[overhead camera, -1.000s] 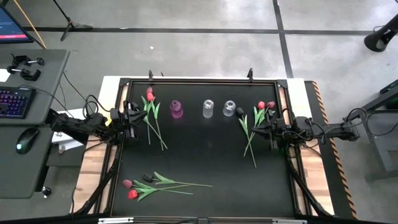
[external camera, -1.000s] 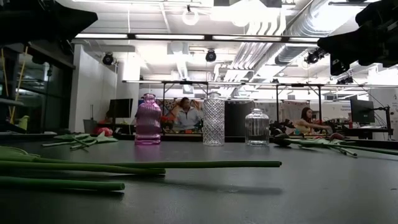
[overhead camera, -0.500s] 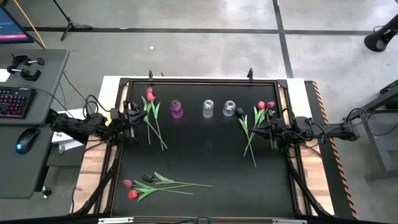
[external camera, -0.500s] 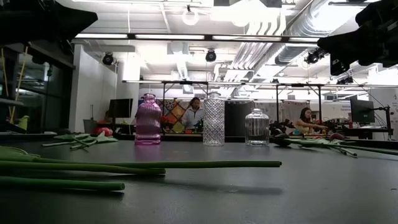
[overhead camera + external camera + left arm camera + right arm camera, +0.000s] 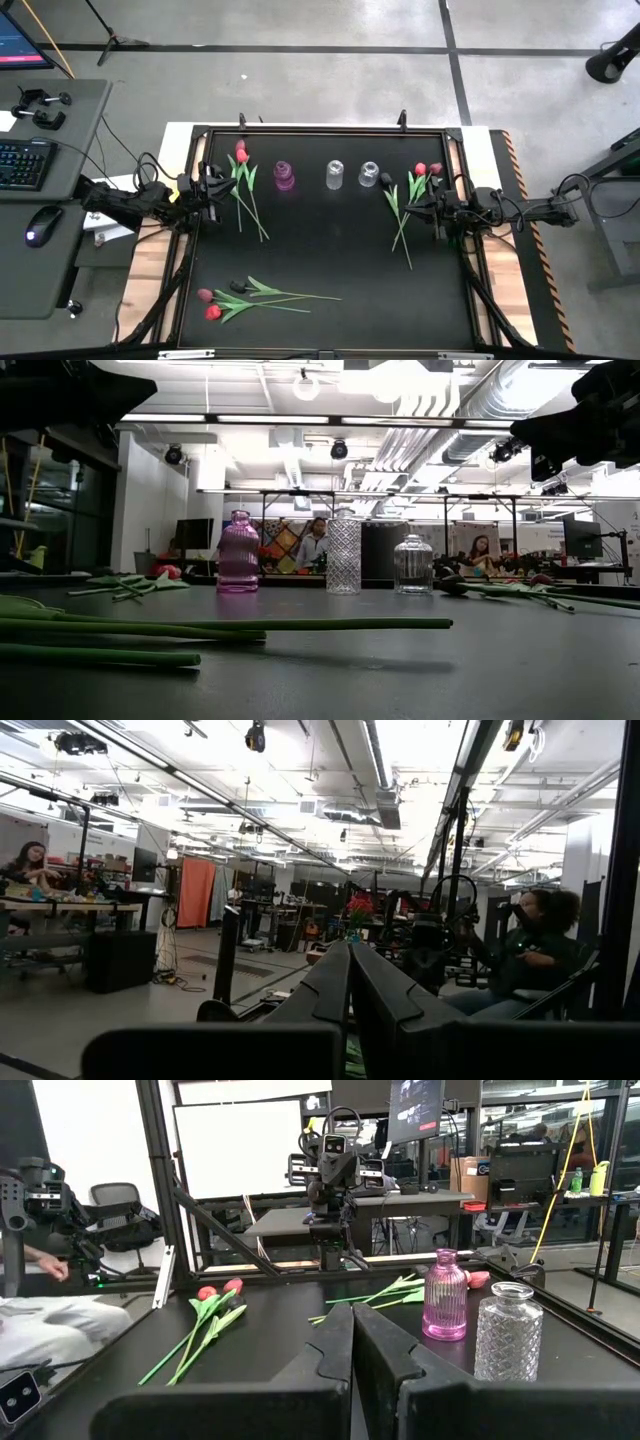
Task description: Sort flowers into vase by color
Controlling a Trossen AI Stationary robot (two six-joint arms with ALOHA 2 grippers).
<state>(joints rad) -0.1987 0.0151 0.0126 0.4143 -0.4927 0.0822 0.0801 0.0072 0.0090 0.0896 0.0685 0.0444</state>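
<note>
While both my pincers (image 5: 205, 190) (image 5: 432, 211) rest pressed together, the artificial tulips (image 5: 245, 292) near the pink ribbed glass vase (image 5: 284, 176) look light, floppy; I'd pinch mid-stem.

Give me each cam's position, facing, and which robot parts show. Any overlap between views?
High: overhead, straight down; both arms, the left tool and right tool parked at the table's side edges.
Low: tabletop height, level across stems to the pink vase; arms dark at the top corners.
Left wrist: faces the room; own shut fingers.
Right wrist: faces across the table; own shut fingers.
Shared: pink vase in high, low and right wrist.
</note>
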